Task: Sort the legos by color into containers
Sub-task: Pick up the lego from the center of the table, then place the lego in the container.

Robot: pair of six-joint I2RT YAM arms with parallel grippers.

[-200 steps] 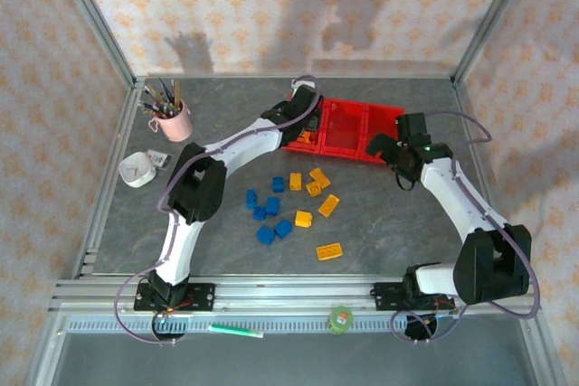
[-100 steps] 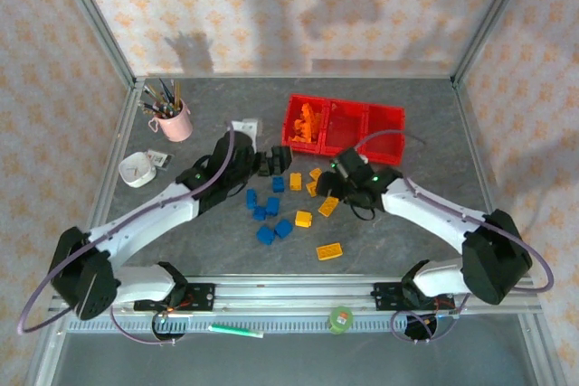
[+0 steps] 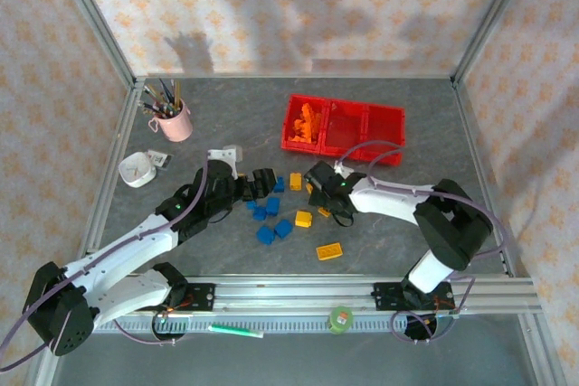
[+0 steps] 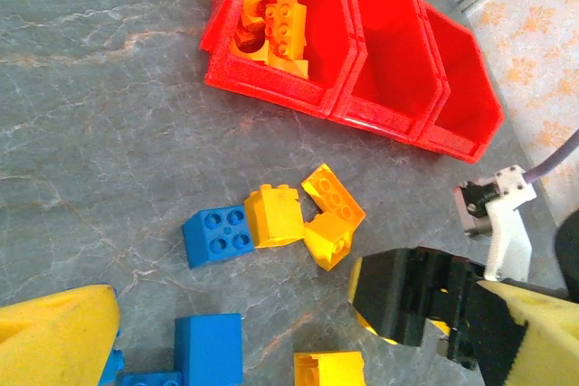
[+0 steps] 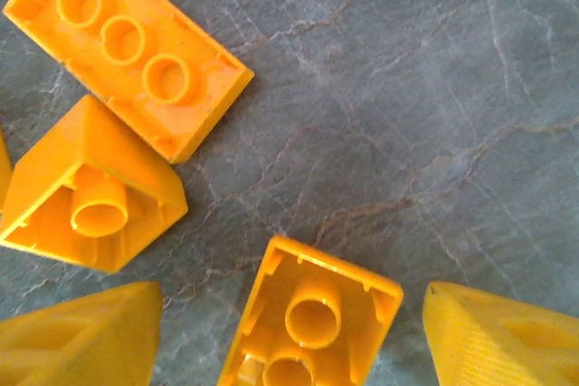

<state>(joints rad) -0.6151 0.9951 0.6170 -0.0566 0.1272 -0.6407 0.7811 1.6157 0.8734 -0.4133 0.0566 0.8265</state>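
Your left tool [image 3: 264, 183] hangs well above the middle of the table [image 3: 244, 115], just left of the loose pile. Its jaws stand wide apart, and in the left wrist view its yellow pads [image 4: 54, 332] sit at the two bottom corners with nothing held between them.

Your right tool [image 3: 321, 192] is down at the right side of the same pile, close to the left tool. In the right wrist view its pads [image 5: 502, 341] stand partly open on either side of a yellow brick [image 5: 312, 314] that lies studs-down on the table. A thin strip of table shows on each side of the brick, so you have no grip on it. Two more upturned yellow pieces lie just beyond it, to the left.

The containers [image 3: 384, 115] sit at the far side of the table, right of centre, well apart from both tools. The orange legos [image 3: 308, 122] are heaped in the left compartment.

The blue legos [image 3: 265, 234] lie scattered on the table near the left tool. The yellow legos [image 3: 329, 250] are spread to the right of them, and one lies alone nearer the table's near edge.

A pink cup [image 3: 172, 119] of pens and a white round object [image 3: 137, 170] stand at the far left.
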